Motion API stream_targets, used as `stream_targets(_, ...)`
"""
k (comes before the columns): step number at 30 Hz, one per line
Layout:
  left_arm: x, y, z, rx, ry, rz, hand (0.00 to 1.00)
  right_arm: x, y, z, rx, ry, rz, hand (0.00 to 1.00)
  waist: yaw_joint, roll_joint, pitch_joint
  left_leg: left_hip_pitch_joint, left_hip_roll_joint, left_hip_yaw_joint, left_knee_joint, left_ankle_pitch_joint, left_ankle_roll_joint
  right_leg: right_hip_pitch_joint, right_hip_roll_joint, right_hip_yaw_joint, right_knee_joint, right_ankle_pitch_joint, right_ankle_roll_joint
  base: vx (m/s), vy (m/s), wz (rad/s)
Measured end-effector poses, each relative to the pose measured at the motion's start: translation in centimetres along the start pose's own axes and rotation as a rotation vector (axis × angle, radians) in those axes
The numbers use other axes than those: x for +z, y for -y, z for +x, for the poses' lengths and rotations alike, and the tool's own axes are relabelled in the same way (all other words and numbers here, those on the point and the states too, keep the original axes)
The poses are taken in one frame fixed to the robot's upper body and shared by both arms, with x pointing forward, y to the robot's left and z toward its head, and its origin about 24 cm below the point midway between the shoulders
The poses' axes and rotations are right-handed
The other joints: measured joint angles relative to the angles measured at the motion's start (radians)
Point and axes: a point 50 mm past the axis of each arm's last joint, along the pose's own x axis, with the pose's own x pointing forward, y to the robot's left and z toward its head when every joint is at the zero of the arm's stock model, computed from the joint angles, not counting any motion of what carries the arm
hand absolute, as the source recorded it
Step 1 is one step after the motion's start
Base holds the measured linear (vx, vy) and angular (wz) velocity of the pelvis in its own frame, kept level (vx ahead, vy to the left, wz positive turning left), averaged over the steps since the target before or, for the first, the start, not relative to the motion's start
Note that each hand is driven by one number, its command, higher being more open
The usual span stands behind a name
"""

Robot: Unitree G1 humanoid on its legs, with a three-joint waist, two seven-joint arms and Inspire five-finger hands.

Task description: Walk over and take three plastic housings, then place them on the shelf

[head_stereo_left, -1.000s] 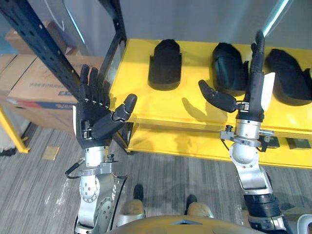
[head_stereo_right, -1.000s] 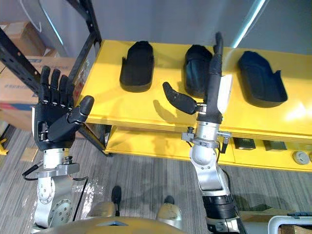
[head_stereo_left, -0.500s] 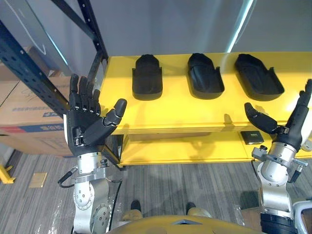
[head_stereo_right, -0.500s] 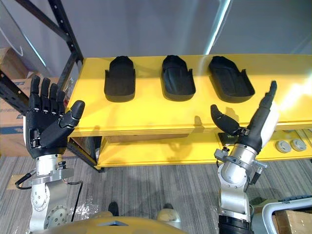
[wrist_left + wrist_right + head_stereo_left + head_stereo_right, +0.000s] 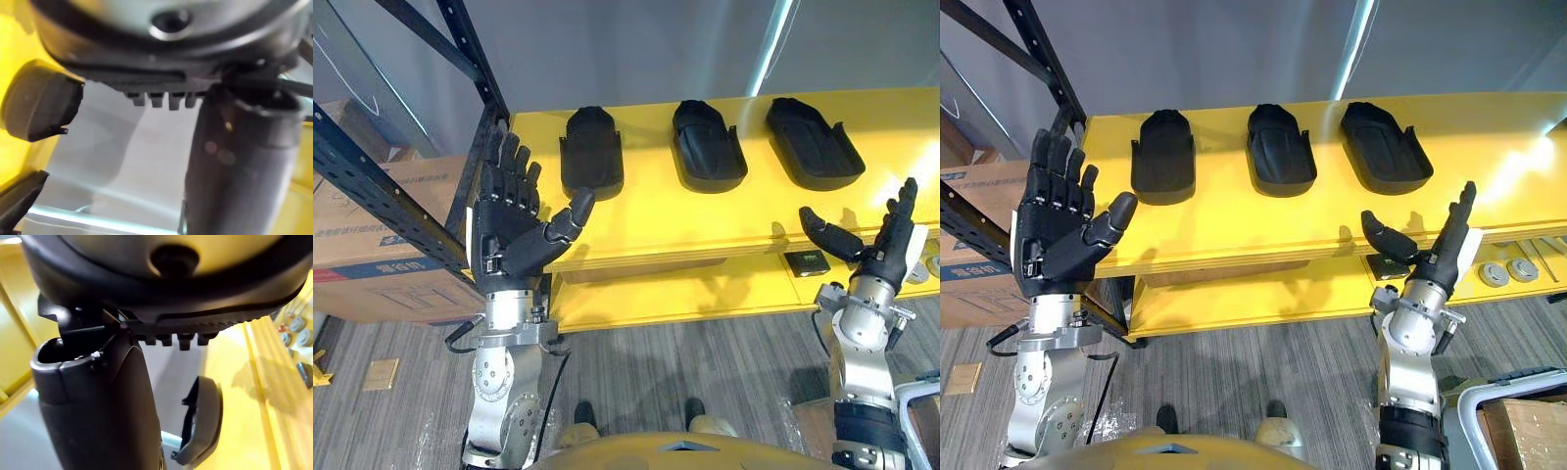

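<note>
Three black plastic housings lie in a row on the yellow shelf (image 5: 646, 220): the left housing (image 5: 590, 153), the middle housing (image 5: 707, 145) and the right housing (image 5: 811, 143). My left hand (image 5: 509, 230) is raised in front of the shelf's left end, fingers straight and spread, holding nothing. In front of the shelf's right part my right hand (image 5: 881, 250) is also open and empty, thumb out to the side. One housing (image 5: 203, 418) shows past the right hand in the right wrist view, and another housing (image 5: 41, 100) past the left hand in the left wrist view.
A black rack upright (image 5: 475, 69) rises at the shelf's left end. Cardboard boxes (image 5: 372, 230) stand on the left. The lower yellow shelf (image 5: 1263, 294) holds a small black part (image 5: 806, 259) and round metal pieces (image 5: 1508, 272). A box in a frame (image 5: 1518, 416) sits at the lower right.
The camera view has shifted, so the shelf sits differently in the picture. My right hand has come down and back from over the housings to in front of the shelf edge. The left hand stays raised and open.
</note>
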Motion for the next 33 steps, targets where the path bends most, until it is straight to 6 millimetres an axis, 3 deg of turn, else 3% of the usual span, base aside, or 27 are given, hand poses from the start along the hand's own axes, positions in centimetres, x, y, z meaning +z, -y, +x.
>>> stream_targets(4, 0.1, 0.0, 0.2, -0.006, 0.0, 0.009, 1.0, 0.9, -1.1, 1.9, -0.018, 0.019, 0.028, 1.0, 0.005, -0.001, 0.012, -0.016, -0.001, -0.019, 0.001, 0.007, 0.0, -0.007, -0.001, -0.014, 0.004, 0.0, 0.0, -0.01, -0.002, 0.12)
stream_targets(8, 0.4, 0.1, 0.9, -0.008, 0.031, 0.006, 1.0, 3.0, -1.3, 4.1, -0.027, 0.092, 0.025, 1.0, 0.007, 0.012, 0.073, -0.035, -0.008, -0.031, 0.014, 0.008, 0.002, -0.02, -0.01, -0.022, 0.021, -0.001, 0.001, -0.05, 0.012, 0.08)
stream_targets(13, 0.5, 0.2, 1.3, -0.004, 0.046, 0.006, 1.0, 3.6, -1.1, 6.1, -0.049, 0.081, 0.037, 1.0, 0.006, 0.022, 0.117, -0.056, -0.009, -0.04, 0.031, 0.016, 0.008, -0.041, -0.012, -0.026, 0.035, -0.001, 0.001, -0.01, 0.006, 0.04)
stream_targets(23, 0.7, 0.1, 1.5, -0.003, 0.058, 0.012, 1.0, 3.5, -0.4, 7.4, -0.069, 0.062, -0.004, 1.0, 0.002, 0.041, 0.168, -0.067, -0.013, -0.055, 0.032, 0.021, 0.009, -0.047, -0.017, -0.039, 0.046, -0.005, -0.004, -0.01, 0.001, 0.03)
stream_targets(33, 0.8, 0.1, 1.6, -0.001, 0.063, 0.014, 1.0, 4.2, -1.0, 8.6, -0.08, 0.054, 0.019, 1.0, 0.002, 0.046, 0.194, -0.074, -0.017, -0.07, 0.031, 0.035, 0.009, -0.076, -0.027, -0.05, 0.107, -0.032, -0.014, -0.01, 0.0, 0.03)
